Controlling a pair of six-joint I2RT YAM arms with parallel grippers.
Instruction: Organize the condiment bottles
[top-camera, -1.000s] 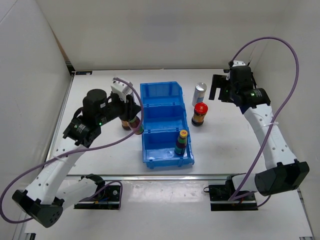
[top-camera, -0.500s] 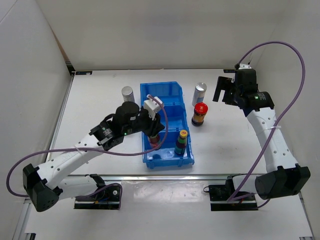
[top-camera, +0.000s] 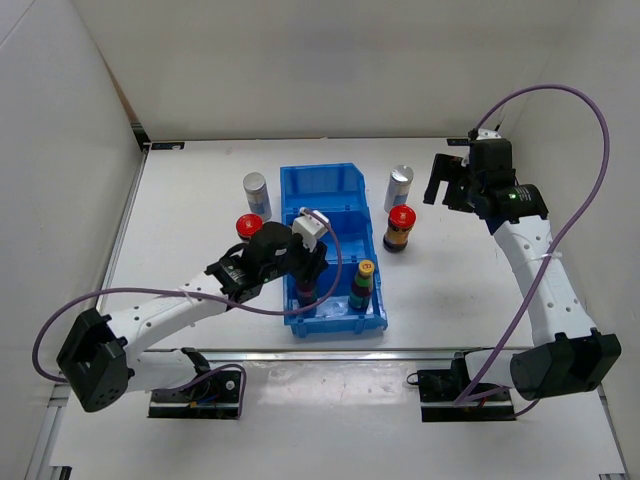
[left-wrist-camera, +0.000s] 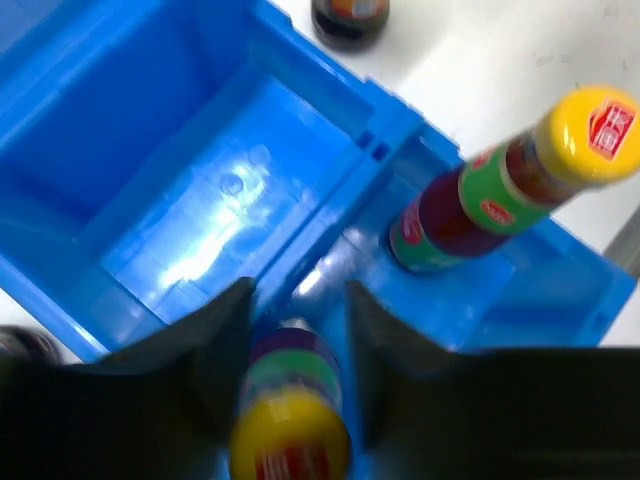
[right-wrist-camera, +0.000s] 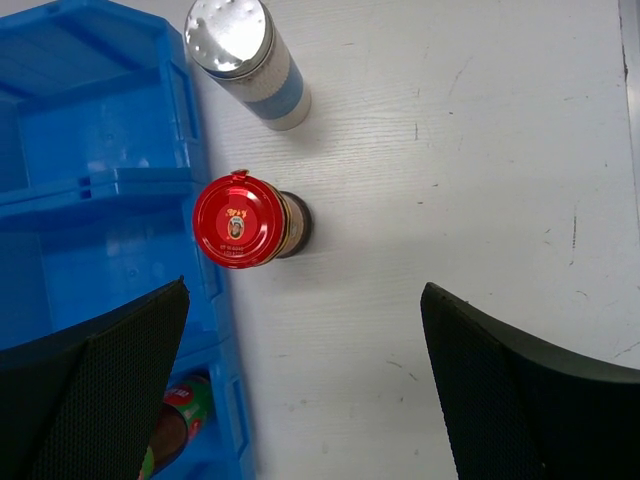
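My left gripper (top-camera: 308, 272) (left-wrist-camera: 296, 300) is opening around a slim yellow-capped bottle (left-wrist-camera: 290, 425) (top-camera: 306, 292), inside the near compartment of the blue bin (top-camera: 330, 172) (left-wrist-camera: 150, 120). A second yellow-capped bottle (top-camera: 364, 283) (left-wrist-camera: 500, 185) stands in the same compartment, to the right. One red-capped brown bottle (top-camera: 248, 226) and a pale silver-topped cylinder (top-camera: 256, 192) stand left of the bin. Another red-capped bottle (top-camera: 400, 227) (right-wrist-camera: 240, 220) and another cylinder (top-camera: 399, 186) (right-wrist-camera: 245, 60) stand right of it. My right gripper (top-camera: 438, 178) (right-wrist-camera: 305, 290) hangs open above the table, near that red-capped bottle, holding nothing.
The bin's middle and far compartments hold nothing. White walls close the table at the back and both sides. Bare table (right-wrist-camera: 450, 180) lies right of the bin under my right gripper. A purple cable (top-camera: 560, 100) loops above the right arm.
My left arm carried the yellow-capped bottle from left of the bin into its near compartment, uncovering the red-capped bottle and cylinder on the left. The right arm only shifted slightly.
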